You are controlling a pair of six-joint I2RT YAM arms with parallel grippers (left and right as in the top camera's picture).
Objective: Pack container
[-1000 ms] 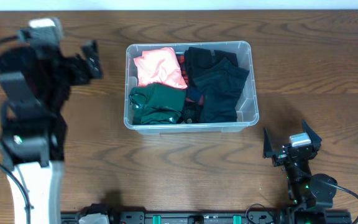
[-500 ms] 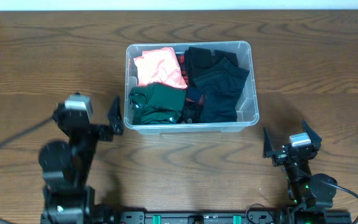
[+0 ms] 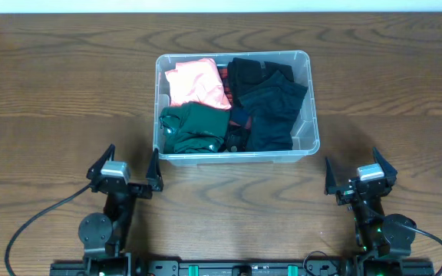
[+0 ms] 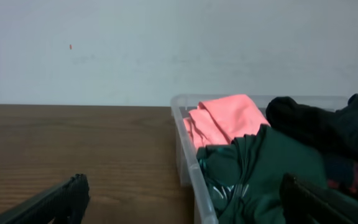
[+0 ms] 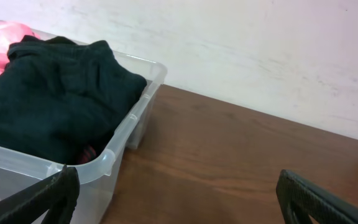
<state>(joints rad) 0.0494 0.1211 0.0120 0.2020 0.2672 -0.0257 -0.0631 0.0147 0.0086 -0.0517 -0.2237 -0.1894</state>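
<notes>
The clear container [image 3: 236,157] stands in the middle of the table, holding a folded pink garment [image 3: 196,83], a green one [image 3: 196,129] and black clothes [image 3: 271,100]. My left gripper [image 3: 133,151] hovers at the front left, open and empty, pointing at the container's front left corner [image 4: 188,158]. My right gripper [image 3: 351,157] rests at the front right, open and empty, just past the container's right front corner [image 5: 114,155]. The left wrist view shows the pink garment [image 4: 225,118] and green garment [image 4: 272,168]. The right wrist view shows the black clothes [image 5: 48,93].
Bare brown wood surrounds the container on all sides. A pale wall [image 4: 166,50] runs behind the table's far edge. Cables trail from both grippers at the front edge.
My left arm has swung down from high at the far left to rest at the front left, facing the container, jaws open throughout. The right arm has not moved.
</notes>
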